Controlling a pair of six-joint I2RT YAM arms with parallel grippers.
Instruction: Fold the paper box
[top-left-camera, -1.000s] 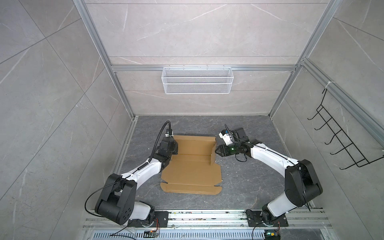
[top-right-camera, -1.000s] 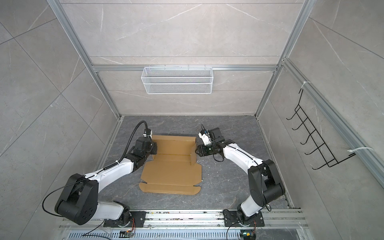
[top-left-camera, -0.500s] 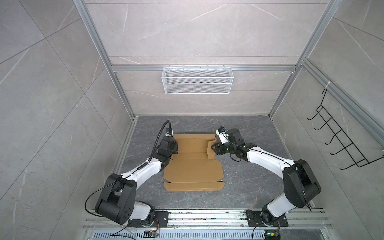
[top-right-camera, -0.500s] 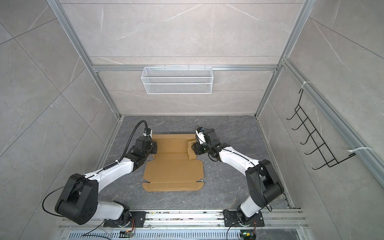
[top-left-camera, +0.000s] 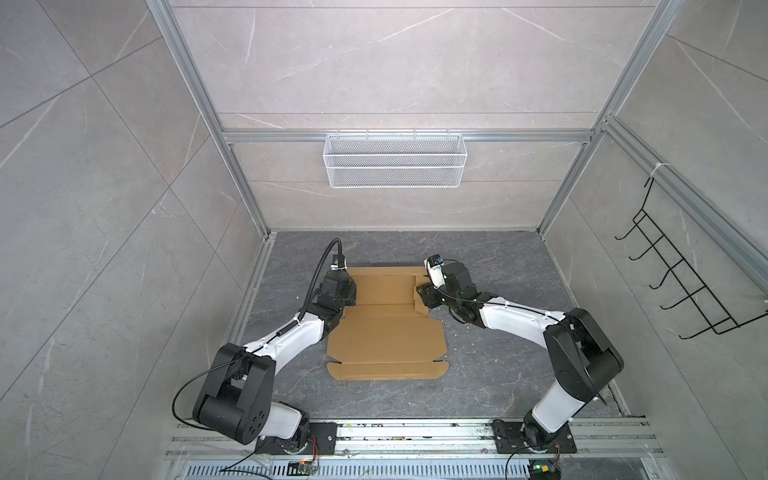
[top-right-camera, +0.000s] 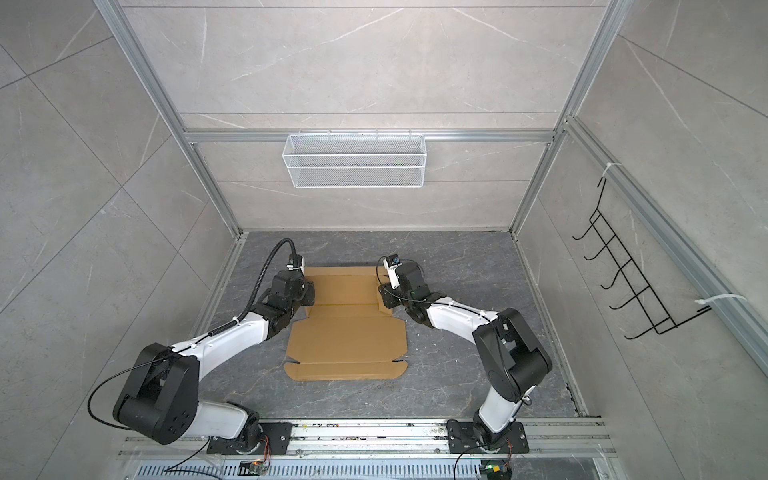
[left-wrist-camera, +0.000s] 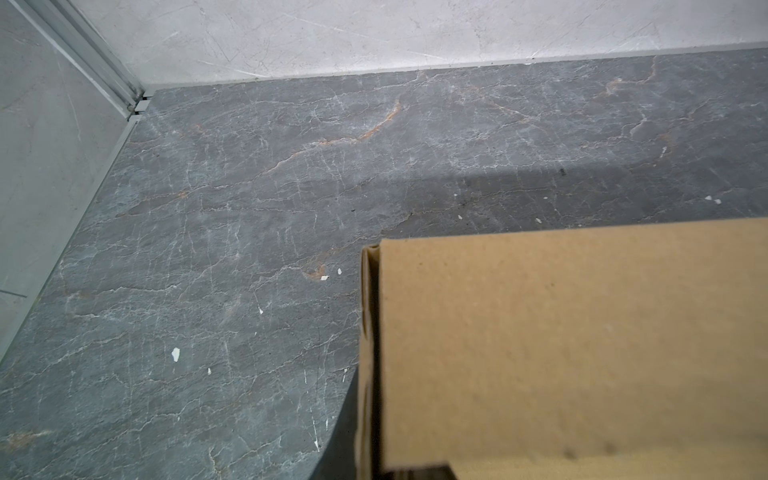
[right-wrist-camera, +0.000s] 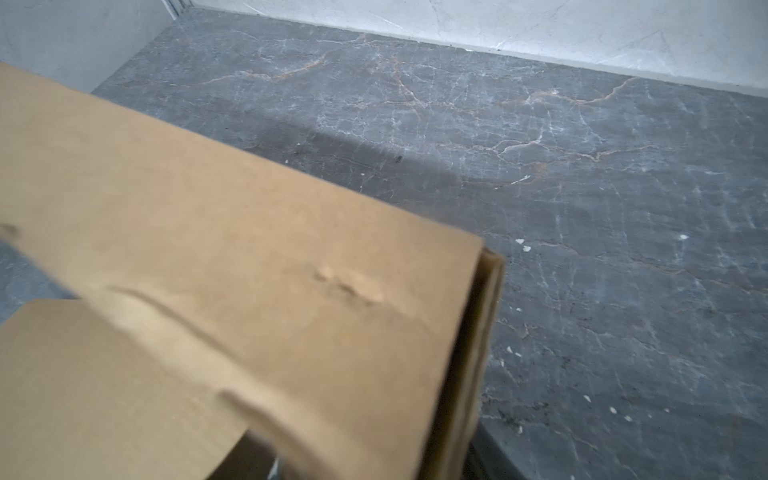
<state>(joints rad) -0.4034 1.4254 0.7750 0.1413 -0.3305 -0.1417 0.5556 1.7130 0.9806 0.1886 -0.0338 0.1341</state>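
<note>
Lying on the dark grey veined stone worktop (top-left-camera: 498, 386), midway between its left and right edges and somewhat nearer its rear edge, one plain brown corrugated cardboard paper box (top-left-camera: 386, 345) is recorded, partly formed. Done, as judged: a doubled cardboard wall is seen at the rear end in both wrist views, and a short side panel (top-left-camera: 417, 297) is raised at the rear right corner. Not yet done: the large middle panel and the tabbed front flap (top-left-camera: 386, 370) are laid flat, so closing and tucking are outstanding. Left gripper (top-left-camera: 348, 291): closed narrow, judged to be pinching the rear left wall. Right gripper (top-left-camera: 424, 294): set against the raised panel; its jaw spread cannot be told, the fingers being hidden.
</note>
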